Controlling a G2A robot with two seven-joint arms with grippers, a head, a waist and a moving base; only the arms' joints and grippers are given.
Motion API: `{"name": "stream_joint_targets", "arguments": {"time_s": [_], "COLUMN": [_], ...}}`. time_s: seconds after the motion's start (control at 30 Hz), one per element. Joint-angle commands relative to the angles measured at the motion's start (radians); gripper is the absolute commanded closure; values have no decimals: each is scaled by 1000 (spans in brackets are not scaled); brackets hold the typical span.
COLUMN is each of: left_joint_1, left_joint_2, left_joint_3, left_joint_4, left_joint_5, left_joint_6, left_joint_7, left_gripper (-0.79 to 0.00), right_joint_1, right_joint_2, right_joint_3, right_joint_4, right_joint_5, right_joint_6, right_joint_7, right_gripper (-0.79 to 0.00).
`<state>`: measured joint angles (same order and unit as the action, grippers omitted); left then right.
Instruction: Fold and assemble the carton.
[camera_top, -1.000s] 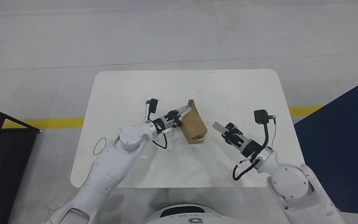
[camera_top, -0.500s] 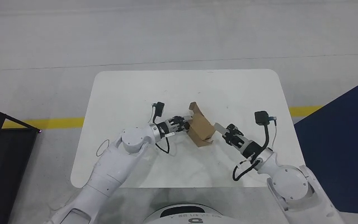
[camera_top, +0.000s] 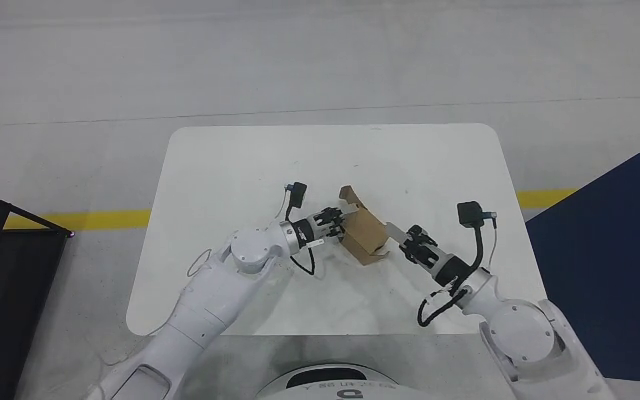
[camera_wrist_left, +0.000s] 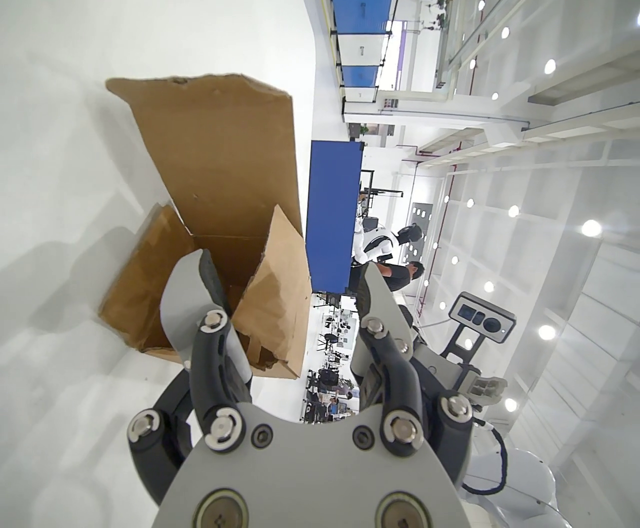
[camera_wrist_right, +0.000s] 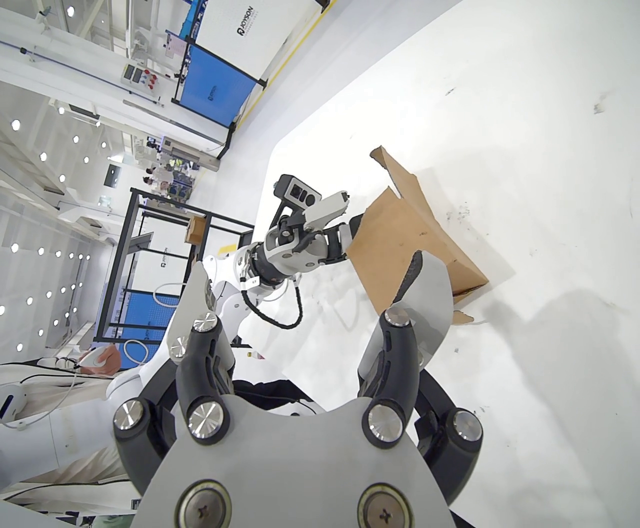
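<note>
The carton (camera_top: 362, 237) sits half-open near the middle of the table (camera_top: 220, 170), well in from every edge, with one tall flap raised. The left gripper (camera_top: 336, 220) is close at the side facing the table's left edge, fingers spread, with a side flap standing between them (not pinched). The right gripper (camera_top: 399, 238) is just beside the opposite end, fingers likewise apart and gripping nothing.

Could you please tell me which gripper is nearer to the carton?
Left. The left gripper has its open fingers astride a flap at the open end of the carton; the right gripper, also open, sits just off the opposite side.
</note>
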<state>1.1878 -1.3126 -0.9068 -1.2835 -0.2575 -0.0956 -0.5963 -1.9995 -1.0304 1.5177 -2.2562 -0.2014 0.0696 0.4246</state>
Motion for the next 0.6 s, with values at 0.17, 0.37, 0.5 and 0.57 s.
{"name": "stream_joint_targets", "arguments": {"time_s": [0.17,0.37,0.5,0.57], "left_joint_1": [-15,-15,-9,-8], "left_joint_2": [-15,-19,-23,-27], "left_joint_3": [26,22,15,3], "left_joint_4": [19,15,10,4], "left_joint_5": [-5,-30,-83,-150], "left_joint_6": [-27,-45,-17,9], "left_joint_7": [32,23,28,31], "left_gripper": [-163,0,0,0], "right_joint_1": [-20,-29,-39,-46], "right_joint_2": [-1,-5,-8,-11], "right_joint_3": [17,31,43,52], "right_joint_4": [-7,-6,-4,-7], "right_joint_5": [10,64,111,139], "right_joint_6": [-8,-40,-70,-91], "right_joint_7": [-4,-22,-49,-72], "right_gripper": [-677,-686,-665,-662]}}
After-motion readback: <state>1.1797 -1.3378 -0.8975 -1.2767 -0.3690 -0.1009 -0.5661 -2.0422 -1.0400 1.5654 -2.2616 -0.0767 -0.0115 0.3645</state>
